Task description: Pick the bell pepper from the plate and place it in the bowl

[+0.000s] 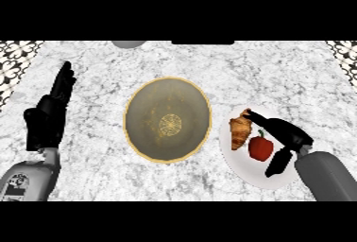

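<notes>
One bell pepper [260, 148], light, smooth and likely slippery, sits lower right on the plate [245, 171]; the right hand [284, 133], fingers spread, brackets its sides.

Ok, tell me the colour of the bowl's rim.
Pale yellow rim on the round olive-brown bowl, clearest in the head view.

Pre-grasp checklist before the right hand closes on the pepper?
1. Red bell pepper on the white plate, stem up: ok.
2. Right hand over the plate beside the pepper, fingers spread around it, not curled on it: ok.
3. Croissant lies right next to the pepper and may get nudged: not ok.
4. Bowl left of the plate, nothing in it: ok.
5. Left hand resting open at the left, away from the bowl: ok.
6. Contact between fingers and pepper: cannot tell.
</notes>
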Robot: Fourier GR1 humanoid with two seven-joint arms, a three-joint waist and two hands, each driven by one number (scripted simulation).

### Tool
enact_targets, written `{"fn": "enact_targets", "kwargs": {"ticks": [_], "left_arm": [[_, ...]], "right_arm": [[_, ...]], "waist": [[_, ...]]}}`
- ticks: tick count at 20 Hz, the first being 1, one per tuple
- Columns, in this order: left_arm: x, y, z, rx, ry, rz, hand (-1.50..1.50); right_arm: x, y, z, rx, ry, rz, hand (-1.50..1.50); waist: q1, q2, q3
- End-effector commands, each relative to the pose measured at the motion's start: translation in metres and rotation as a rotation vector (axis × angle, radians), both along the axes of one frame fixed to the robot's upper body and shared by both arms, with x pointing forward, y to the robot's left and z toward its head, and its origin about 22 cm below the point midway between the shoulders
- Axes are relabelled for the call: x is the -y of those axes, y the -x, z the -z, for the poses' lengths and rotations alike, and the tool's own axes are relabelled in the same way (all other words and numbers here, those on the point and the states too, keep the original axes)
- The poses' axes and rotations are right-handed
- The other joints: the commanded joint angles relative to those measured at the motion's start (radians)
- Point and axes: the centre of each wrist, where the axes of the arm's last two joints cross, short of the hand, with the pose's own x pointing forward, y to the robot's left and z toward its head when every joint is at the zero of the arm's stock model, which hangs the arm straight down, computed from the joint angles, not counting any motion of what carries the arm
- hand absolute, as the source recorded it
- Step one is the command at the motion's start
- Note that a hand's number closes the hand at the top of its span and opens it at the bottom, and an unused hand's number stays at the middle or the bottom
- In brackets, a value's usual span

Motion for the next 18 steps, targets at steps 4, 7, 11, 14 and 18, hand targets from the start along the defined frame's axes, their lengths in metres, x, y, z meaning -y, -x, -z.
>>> {"fn": "enact_targets", "kwargs": {"ticks": [4, 7, 11, 14, 18], "left_arm": [[0.008, 0.003, 0.013, -0.006, -0.006, 0.013, 0.00], [-0.013, -0.004, -0.004, 0.012, -0.022, 0.002, 0.00], [-0.001, 0.008, -0.004, -0.005, 0.003, 0.003, 0.00], [-0.016, 0.003, 0.009, 0.002, -0.014, -0.005, 0.00], [-0.015, 0.003, -0.002, -0.005, -0.018, -0.006, 0.00]], "right_arm": [[-0.014, -0.005, 0.022, 0.066, 0.039, -0.086, 1.50], [-0.018, -0.013, 0.020, 0.066, 0.034, -0.085, 1.50], [-0.005, -0.002, 0.016, 0.105, -0.022, -0.086, 1.50], [-0.015, 0.001, 0.021, 0.134, -0.055, -0.082, 1.50], [-0.085, 0.027, -0.004, 0.225, -0.091, -0.147, 1.50]], "waist": [[0.001, 0.005, 0.003], [0.002, 0.005, 0.003], [-0.001, 0.003, 0.003], [-0.004, 0.003, 0.003], [-0.023, -0.007, 0.001]]}}
